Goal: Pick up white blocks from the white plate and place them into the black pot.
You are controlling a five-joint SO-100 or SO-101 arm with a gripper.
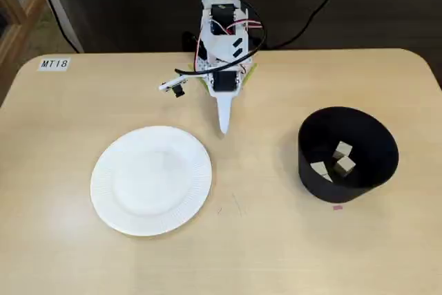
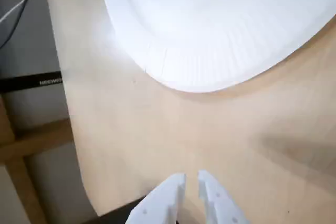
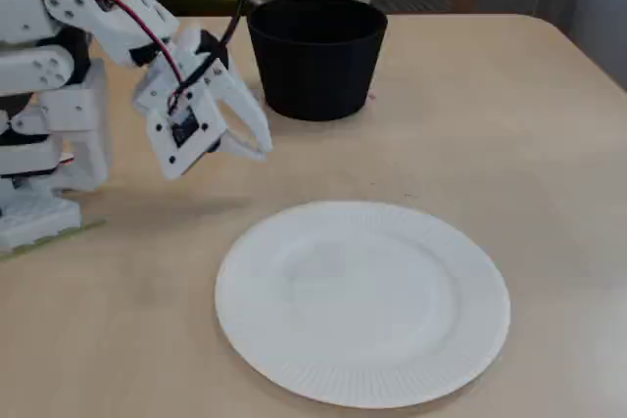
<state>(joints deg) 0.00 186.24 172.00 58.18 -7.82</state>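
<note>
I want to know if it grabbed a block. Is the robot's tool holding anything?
No. The tool is empty; all three blocks lie in the pot.

Arm folded back, jaws nearly closed, empty, above the table.

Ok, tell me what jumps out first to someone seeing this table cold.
The round white paper plate with the ridged rim lies bare at the left of the overhead-like fixed view. Three small cream cubes sit inside the tall matte black round pot at the right. Between them the white arm's hand hangs over the tan table, holding nothing.
</note>
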